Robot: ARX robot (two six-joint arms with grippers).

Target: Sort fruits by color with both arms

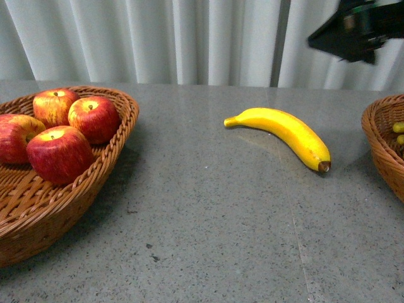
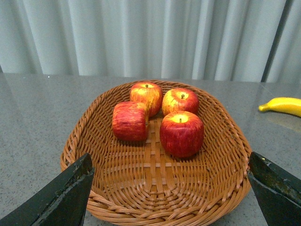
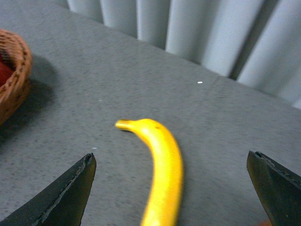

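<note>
Banana (image 1: 284, 134) lying on open surface (image 1: 208, 221) | right claw (image 3: 170, 157) hanging above, spread wide | left claw (image 2: 170, 159) gaping too | banana looking light, stiff, slick; I'd be gripping mid-body.

Grey stone-look table (image 1: 208, 240), finely speckled and slightly glossy, fills the lower part of the front view and runs edge to edge. A few small dark specks (image 1: 151, 252) sit on it close to the camera. A faint pale streak (image 1: 302, 249) runs front to back on the right side. Backdrop is a pale grey-white curtain (image 1: 189, 38) with vertical pleats, hanging just behind the table's far edge, and it shows in all three views. One dark vertical gap (image 1: 282, 44) breaks the curtain right of centre in the front view. Light is soft and even. Shadows on the tabletop are blurred, with weak sheen near the far edge. Right wrist view is a bit blurred.
</note>
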